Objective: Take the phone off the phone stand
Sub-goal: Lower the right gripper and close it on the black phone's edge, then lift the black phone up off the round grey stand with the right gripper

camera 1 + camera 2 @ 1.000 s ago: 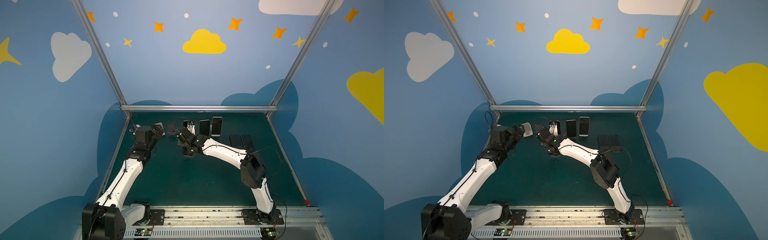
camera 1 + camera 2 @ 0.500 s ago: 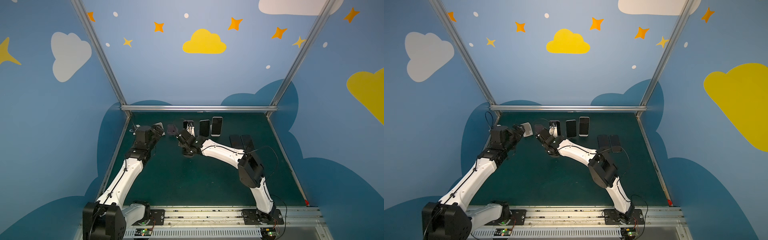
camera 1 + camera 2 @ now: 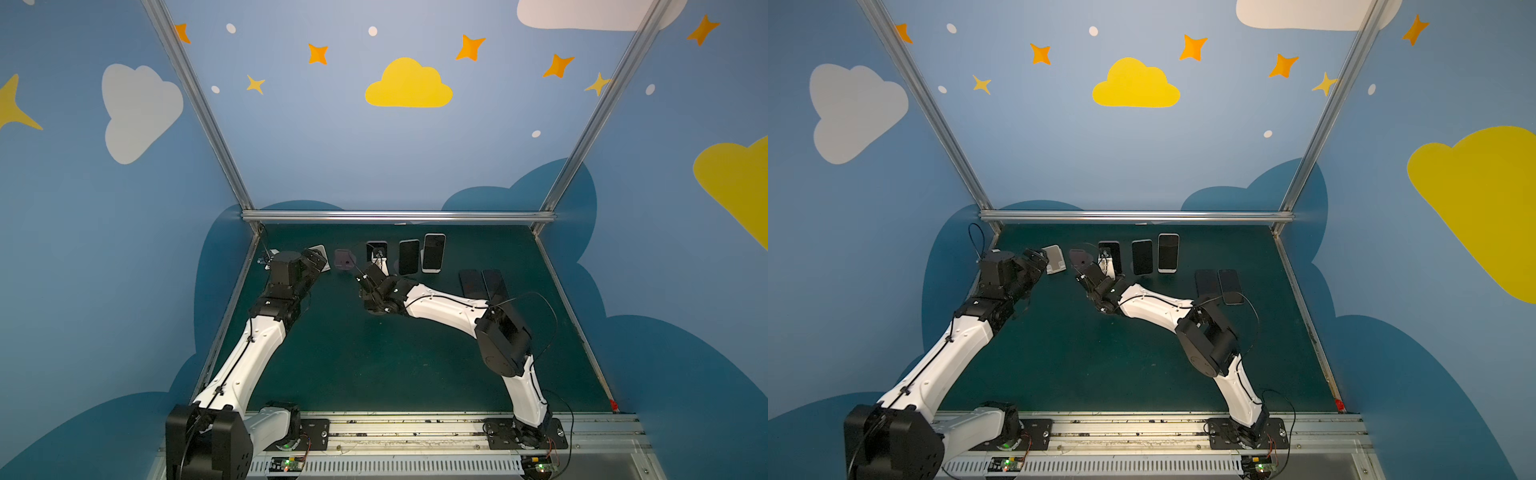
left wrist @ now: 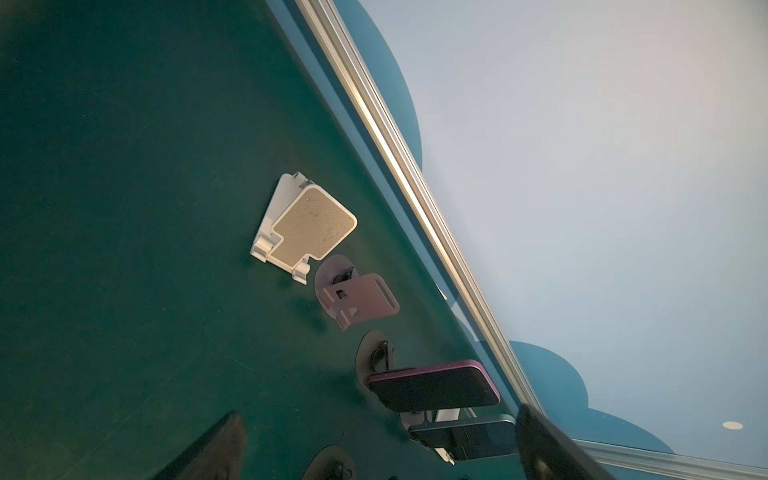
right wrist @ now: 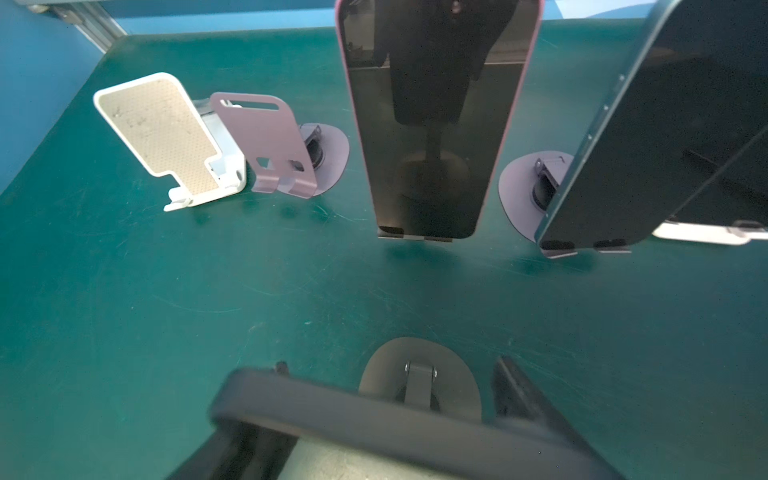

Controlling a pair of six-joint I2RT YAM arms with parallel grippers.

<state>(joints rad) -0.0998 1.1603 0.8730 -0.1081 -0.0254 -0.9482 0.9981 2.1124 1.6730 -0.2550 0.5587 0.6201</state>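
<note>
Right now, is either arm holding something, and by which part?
The right gripper holds a dark phone by its two side edges. The left gripper holds nothing.

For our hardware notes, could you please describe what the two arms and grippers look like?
The left arm and right arm have white shell links, bulky black joint housings and thin black cables. The left gripper and right gripper are black.

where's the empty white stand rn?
In both top views the white stand sits at the left end of the back row, near the back-left corner, right beside the empty purple stand.
</note>
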